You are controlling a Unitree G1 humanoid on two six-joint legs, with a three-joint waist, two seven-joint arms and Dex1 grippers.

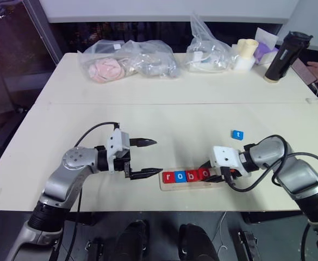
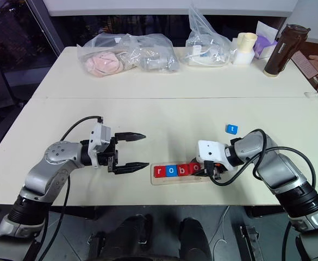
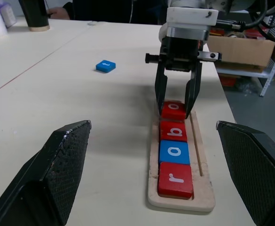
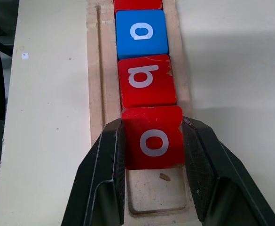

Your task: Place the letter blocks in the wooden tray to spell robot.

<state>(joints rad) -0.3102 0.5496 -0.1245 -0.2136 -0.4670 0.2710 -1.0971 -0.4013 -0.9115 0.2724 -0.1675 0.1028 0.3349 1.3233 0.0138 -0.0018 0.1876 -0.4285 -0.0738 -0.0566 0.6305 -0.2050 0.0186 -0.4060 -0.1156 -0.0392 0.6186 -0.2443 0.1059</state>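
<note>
Letter blocks r, o, b sit in wooden tray (image 3: pixel 203 200), right gripper (image 4: pixel 152 141) clamped on fourth red o block (image 4: pixel 152 136) by its side faces, blue t block (image 1: pixel 237 134) loose on table behind, left gripper (image 1: pixel 145 158) wide open, empty; blocks look light, rigid, smooth.

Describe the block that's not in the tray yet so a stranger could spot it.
On the pale table, find the wooden tray near the front edge. Beyond its right end, a small blue block lies alone, marked with a white t; the other blocks sit in the tray.
</note>
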